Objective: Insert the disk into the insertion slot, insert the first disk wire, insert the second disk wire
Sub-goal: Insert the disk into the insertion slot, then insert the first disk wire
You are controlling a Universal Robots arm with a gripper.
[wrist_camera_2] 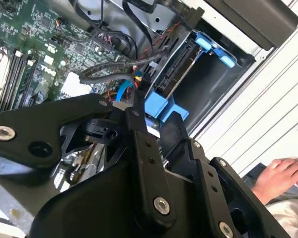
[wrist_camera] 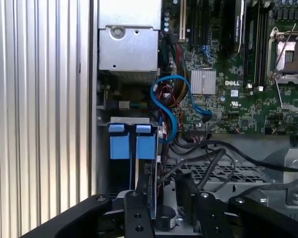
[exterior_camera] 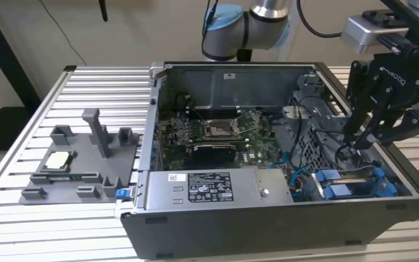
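Observation:
The disk [exterior_camera: 349, 179] in its blue carrier [wrist_camera: 120, 145] sits inside the insertion slot [exterior_camera: 388, 184], at the case corner on the exterior view's right. In the second wrist view the disk [wrist_camera_2: 177, 74] shows edge-on between blue clips. My gripper [exterior_camera: 359, 143] hangs inside the open case just above and behind the disk. Its black fingers stand slightly apart with nothing visibly between them in both wrist views [wrist_camera_2: 155, 116] [wrist_camera: 161, 191]. A blue cable [wrist_camera: 172, 113] and black wires [wrist_camera: 203, 159] lie loose beside the carrier; I cannot tell if any is plugged into the disk.
The motherboard [exterior_camera: 220, 131] covers part of the case floor. A silver labelled power-supply box [exterior_camera: 209, 188] lies along the front wall. A grey fixture tray [exterior_camera: 78, 158] with upright posts stands on the slatted table at the exterior view's left. A person's hand [wrist_camera_2: 280, 173] rests outside the case.

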